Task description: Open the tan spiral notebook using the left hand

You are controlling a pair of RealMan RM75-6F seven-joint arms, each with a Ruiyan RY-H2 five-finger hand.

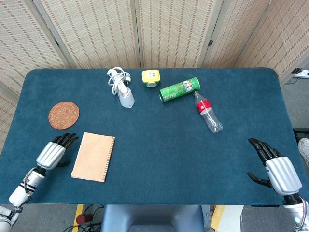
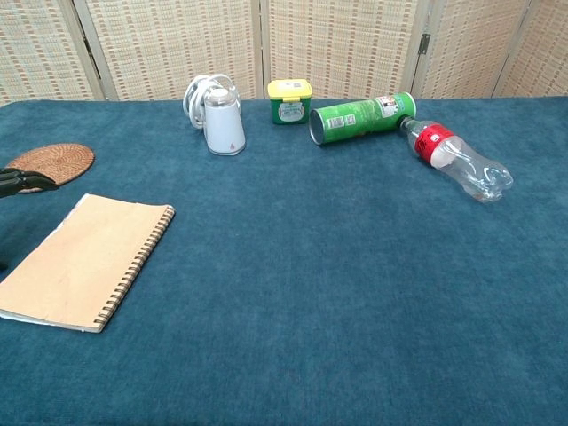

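Note:
The tan spiral notebook [image 1: 93, 156] lies closed on the blue table, near its front left, with the wire spiral along its right edge; the chest view shows the notebook [image 2: 84, 259] at lower left. My left hand [image 1: 53, 152] hovers just left of the notebook, fingers extended and apart, holding nothing. In the chest view only its dark fingertips [image 2: 19, 181] show at the left edge. My right hand [image 1: 276, 167] stays open near the table's front right corner, far from the notebook.
A round woven coaster [image 1: 63, 114] lies behind my left hand. Along the back stand a white device with a coiled cord [image 1: 123, 89], a yellow-lidded green tub [image 1: 150, 78], a green can on its side [image 1: 179, 90] and a plastic bottle [image 1: 208, 113] lying flat.

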